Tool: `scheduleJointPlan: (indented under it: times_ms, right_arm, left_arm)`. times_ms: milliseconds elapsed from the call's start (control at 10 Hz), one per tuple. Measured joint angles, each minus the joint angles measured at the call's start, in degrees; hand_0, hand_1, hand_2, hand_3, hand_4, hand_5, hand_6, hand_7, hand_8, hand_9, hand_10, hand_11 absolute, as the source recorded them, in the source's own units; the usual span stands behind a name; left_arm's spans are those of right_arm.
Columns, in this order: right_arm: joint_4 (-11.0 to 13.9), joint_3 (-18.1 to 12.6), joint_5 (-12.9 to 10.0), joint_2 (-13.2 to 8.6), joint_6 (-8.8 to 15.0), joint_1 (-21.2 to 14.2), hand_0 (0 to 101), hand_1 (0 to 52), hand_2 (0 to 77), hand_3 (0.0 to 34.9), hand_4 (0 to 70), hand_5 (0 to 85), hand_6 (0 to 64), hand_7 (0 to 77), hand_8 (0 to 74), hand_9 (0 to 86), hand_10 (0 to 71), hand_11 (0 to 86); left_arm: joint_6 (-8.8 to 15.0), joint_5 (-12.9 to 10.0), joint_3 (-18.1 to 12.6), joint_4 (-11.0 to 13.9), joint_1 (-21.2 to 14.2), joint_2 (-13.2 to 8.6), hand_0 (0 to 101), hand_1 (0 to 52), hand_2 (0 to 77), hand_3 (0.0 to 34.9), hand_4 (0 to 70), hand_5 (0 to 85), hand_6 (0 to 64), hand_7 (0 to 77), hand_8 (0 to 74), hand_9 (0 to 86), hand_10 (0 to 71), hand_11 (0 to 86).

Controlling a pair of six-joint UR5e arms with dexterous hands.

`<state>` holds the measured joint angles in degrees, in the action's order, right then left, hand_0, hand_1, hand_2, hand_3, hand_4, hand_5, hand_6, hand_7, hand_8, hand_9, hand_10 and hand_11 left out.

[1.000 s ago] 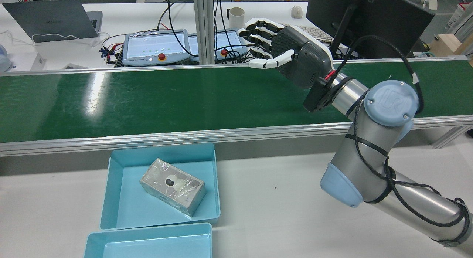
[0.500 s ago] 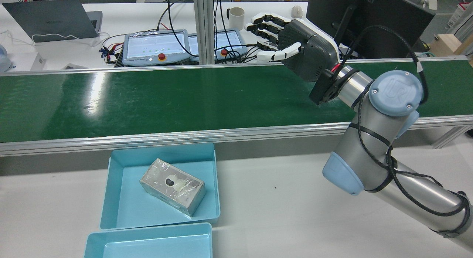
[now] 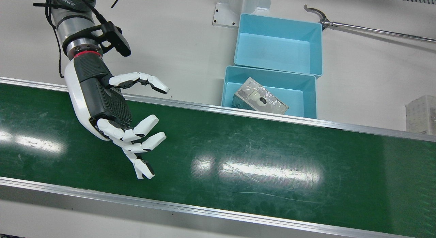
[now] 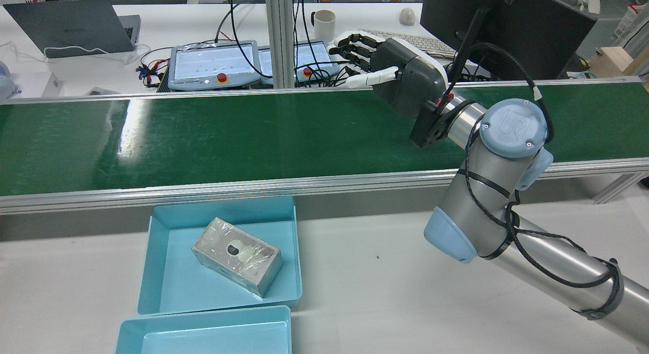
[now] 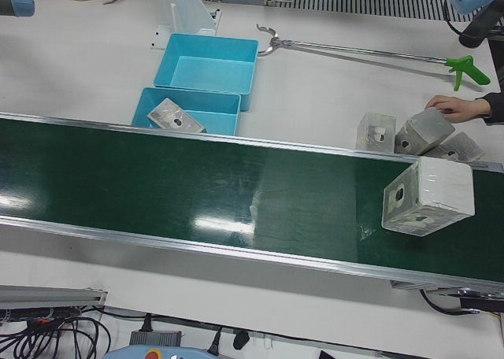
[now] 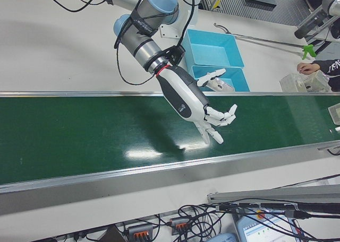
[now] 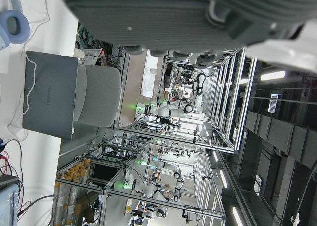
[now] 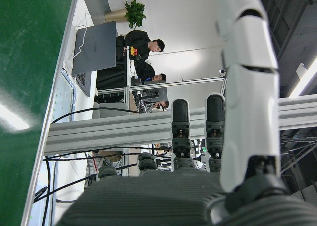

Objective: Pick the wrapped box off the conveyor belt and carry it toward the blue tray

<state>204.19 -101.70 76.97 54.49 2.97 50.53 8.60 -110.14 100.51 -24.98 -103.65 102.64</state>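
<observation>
A wrapped grey box (image 5: 428, 196) lies on the green conveyor belt (image 5: 197, 186) at its right end in the left-front view. It does not show in the rear or front view. My right hand (image 4: 400, 77) hovers open and empty over the belt's far side, fingers spread; it also shows in the front view (image 3: 102, 105) and the right-front view (image 6: 194, 101). Another wrapped box (image 4: 237, 256) lies in the blue tray (image 4: 167, 288) beside the belt. Only the palm of my left hand (image 7: 163, 13) shows, in its own view.
A second blue tray (image 4: 203, 333) stands against the first. Several wrapped boxes (image 5: 376, 132) sit on the table by a person's hand (image 5: 450, 105). A long reacher tool (image 3: 368, 28) lies on the table. Control pendants (image 4: 213, 65) and a monitor (image 4: 507, 24) stand beyond the belt.
My right hand shifted right over the belt's far edge, then came back left, a little lower. Its elbow moved left. The fingers stay spread. The box in the tray has not moved.
</observation>
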Motion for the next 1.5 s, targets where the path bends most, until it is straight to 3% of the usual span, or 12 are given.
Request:
scheduleJointPlan:
  times_ms: [100, 200, 600, 700, 800, 900, 1000, 1100, 1200, 1300, 1400, 1500]
  right_arm:
    - [0.1, -0.4, 0.0, 0.1, -0.2, 0.9, 48, 15.8, 11.4, 16.6, 22.4, 38.7, 9.8, 33.3, 1.1, 7.1, 0.0, 1.6]
    - [0.1, -0.6, 0.0, 0.2, -0.4, 1.7, 52, 20.7, 24.5, 16.9, 21.3, 39.3, 9.3, 32.2, 1.1, 7.6, 0.0, 1.6]
    - [0.1, -0.8, 0.1, 2.1, -1.2, 3.8, 53, 22.9, 28.9, 14.4, 20.2, 39.3, 10.9, 32.2, 2.2, 8.7, 0.0, 1.6]
    - [0.1, -1.0, 0.2, 2.3, -1.5, 4.0, 55, 26.2, 30.5, 14.3, 20.2, 39.3, 10.9, 32.2, 2.2, 8.7, 0.0, 1.6]
    - [0.0, -1.1, 0.2, 2.9, -2.1, 4.2, 54, 24.5, 42.0, 7.5, 33.8, 54.5, 20.7, 48.0, 4.4, 12.5, 0.0, 1.6]
    - [-0.2, -1.3, 0.0, 3.9, -3.4, 4.3, 54, 24.5, 42.0, 7.5, 33.8, 54.5, 20.7, 48.0, 4.4, 12.5, 0.0, 1.6]
    - [-0.2, -1.8, -0.1, 4.9, -5.2, 4.6, 55, 25.6, 43.6, 2.9, 33.8, 67.6, 24.5, 57.3, 8.7, 19.1, 4.4, 9.3]
    - [-0.3, -2.5, -0.1, 5.7, -6.6, 5.3, 53, 19.6, 39.3, 0.7, 34.9, 69.8, 28.4, 62.7, 12.5, 24.0, 7.1, 12.0]
    - [-0.2, -3.4, -0.1, 6.2, -7.2, 6.3, 53, 19.6, 39.3, 0.7, 34.9, 69.8, 28.4, 62.7, 12.5, 24.0, 7.1, 12.0]
    - [-0.1, -4.1, -0.1, 6.5, -7.5, 7.3, 52, 21.3, 39.8, 0.6, 36.5, 69.8, 44.2, 70.9, 24.0, 36.0, 20.2, 27.8]
    - [-0.1, -4.6, 0.0, 6.7, -7.5, 8.3, 53, 19.6, 40.9, 0.5, 39.8, 69.8, 52.4, 70.9, 32.2, 44.7, 27.8, 36.0]
    - [0.0, -4.9, 0.2, 7.0, -7.5, 9.0, 57, 19.1, 41.5, 0.7, 50.2, 69.8, 62.2, 69.3, 48.0, 61.1, 45.3, 52.4]
  left_arm:
    - [0.0, 0.0, 0.0, 0.0, 0.0, 0.0, 0, 0.0, 0.5, 0.0, 0.0, 1.1, 0.0, 0.5, 0.0, 0.0, 0.5, 0.0]
    - [0.0, 0.0, 0.0, 0.0, 0.0, 0.0, 0, 0.0, 0.5, 0.0, 0.0, 1.1, 0.0, 0.5, 0.0, 0.0, 0.5, 0.0]
    - [0.0, 0.0, 0.0, 0.0, 0.0, 0.0, 0, 0.0, 0.5, 0.0, 0.0, 1.1, 0.0, 0.0, 0.0, 0.0, 0.5, 0.0]
    - [0.0, 0.0, 0.0, 0.0, 0.0, 0.0, 0, 0.0, 0.5, 0.0, 0.0, 1.1, 0.0, 0.0, 0.0, 0.0, 0.0, 0.0]
    - [0.0, 0.0, 0.0, 0.0, 0.0, 0.0, 0, 0.0, 0.5, 0.0, 0.0, 1.1, 0.0, 0.0, 0.0, 0.0, 0.0, 0.0]
    - [0.0, 0.0, 0.0, 0.0, 0.0, 0.0, 0, 0.0, 0.5, 0.0, 0.0, 1.1, 0.0, 0.0, 0.0, 0.0, 0.0, 0.0]
    - [0.0, 0.0, 0.0, 0.0, 0.0, 0.0, 0, 0.0, 0.5, 0.0, 0.0, 1.1, 0.0, 0.0, 0.0, 0.0, 0.0, 0.0]
    - [0.0, 0.0, 0.0, 0.0, 0.0, 0.0, 0, 0.0, 0.5, 0.0, 0.0, 1.1, 0.0, 0.0, 0.0, 0.0, 0.0, 0.0]
    - [0.0, 0.0, 0.0, 0.0, 0.0, 0.0, 0, 0.0, 0.5, 0.0, 0.0, 1.1, 0.0, 0.0, 0.0, 0.0, 0.0, 0.0]
    - [0.0, 0.0, 0.0, 0.0, 0.0, 0.0, 0, 0.0, 0.5, 0.0, 0.0, 1.1, 0.0, 0.0, 0.0, 0.0, 0.0, 0.0]
    - [0.0, 0.0, 0.0, 0.0, 0.0, 0.0, 0, 0.0, 0.5, 0.0, 0.0, 1.1, 0.0, 0.0, 0.0, 0.0, 0.0, 0.0]
    - [0.0, 0.0, 0.0, 0.0, 0.0, 0.0, 0, 0.0, 0.5, 0.0, 0.0, 1.1, 0.0, 0.0, 0.0, 0.0, 0.0, 0.0]
